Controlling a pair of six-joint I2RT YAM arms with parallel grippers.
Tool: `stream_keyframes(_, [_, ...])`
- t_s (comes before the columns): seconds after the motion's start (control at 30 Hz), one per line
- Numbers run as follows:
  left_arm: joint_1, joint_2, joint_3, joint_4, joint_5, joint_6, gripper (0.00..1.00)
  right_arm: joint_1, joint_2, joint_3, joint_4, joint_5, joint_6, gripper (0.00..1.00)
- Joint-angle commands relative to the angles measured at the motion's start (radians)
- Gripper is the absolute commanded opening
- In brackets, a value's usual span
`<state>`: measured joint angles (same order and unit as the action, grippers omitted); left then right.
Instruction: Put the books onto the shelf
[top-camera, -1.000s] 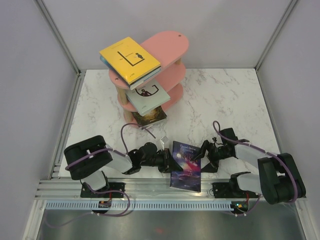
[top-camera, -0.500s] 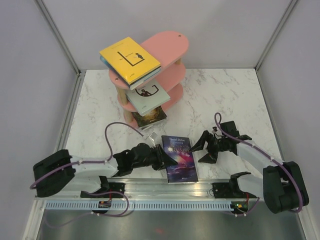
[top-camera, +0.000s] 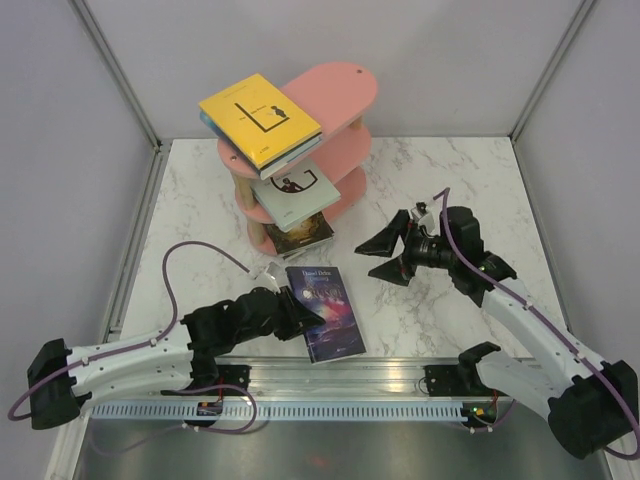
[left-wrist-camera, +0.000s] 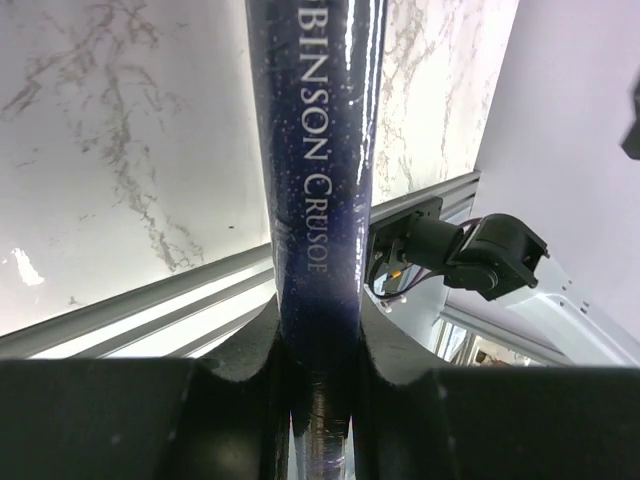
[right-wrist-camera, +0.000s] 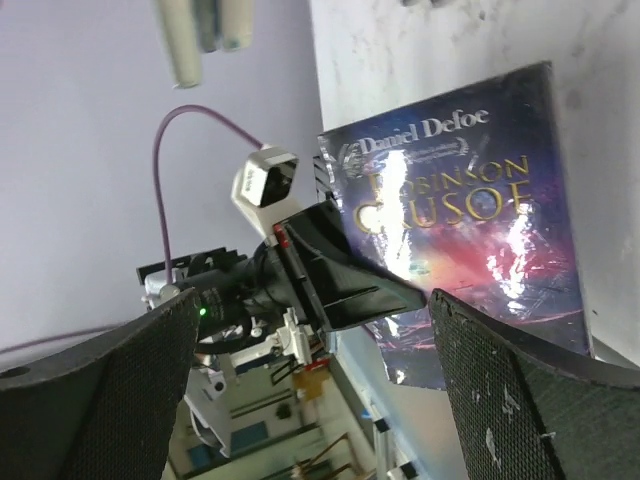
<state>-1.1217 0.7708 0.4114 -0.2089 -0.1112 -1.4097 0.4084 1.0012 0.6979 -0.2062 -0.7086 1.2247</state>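
Observation:
A dark blue Robinson Crusoe book is held up off the table, near its front, and my left gripper is shut on its spine edge. Behind it the pink shelf carries a yellow book over a teal one on its top board. A pale grey-blue book sits on the middle board and a green-gold one on the bottom. My right gripper hangs open and empty to the right of the held book, facing it.
The white marble table is bounded by grey walls on three sides and an aluminium rail at the front. The left arm's purple cable loops above the table's left part.
My left arm has stretched out and carried the blue book back and to the left, nearer the shelf. The right gripper has drawn away from the book, up and back, and opened wider.

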Motion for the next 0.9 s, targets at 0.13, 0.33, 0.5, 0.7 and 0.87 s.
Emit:
stream_keyframes(0.13, [-0.012, -0.097, 0.079, 0.091, -0.108, -0.086, 0.02, 0.004, -0.105, -0.038, -0.267, 0.066, -0.108, 0.98])
stream_keyframes(0.33, [-0.018, -0.123, 0.084, 0.161, -0.097, -0.109, 0.02, 0.007, -0.110, 0.043, -0.505, 0.139, -0.269, 0.98])
stream_keyframes(0.5, [-0.021, -0.173, 0.023, 0.355, -0.140, -0.158, 0.02, 0.020, -0.136, 0.020, -0.469, 0.120, -0.214, 0.98])
stream_keyframes(0.7, [-0.023, -0.116, 0.061, 0.419, -0.139, -0.150, 0.02, 0.047, -0.179, -0.018, -0.325, 0.069, -0.041, 0.98])
stream_keyframes(0.87, [-0.049, -0.079, 0.009, 0.624, -0.197, -0.173, 0.02, 0.070, -0.188, 0.047, -0.291, 0.080, 0.053, 0.98])
